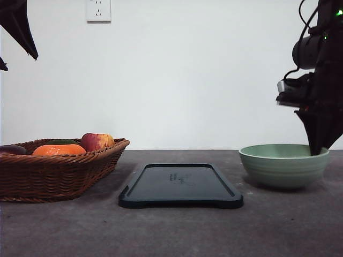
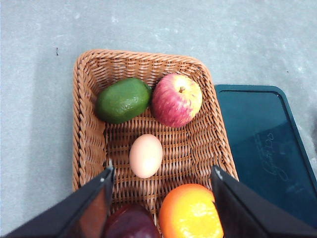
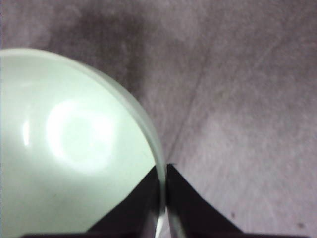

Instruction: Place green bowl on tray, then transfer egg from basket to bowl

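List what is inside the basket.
The basket holds the egg, a green fruit, an apple, an orange fruit and a dark purple item, partly hidden by the left gripper.

Desk (image 1: 171,230) layout: basket (image 1: 53,171) sitting left, tray (image 1: 181,186) lying centre, green bowl (image 1: 283,165) resting right, off the tray. Egg (image 2: 146,155) lying in basket among fruit.
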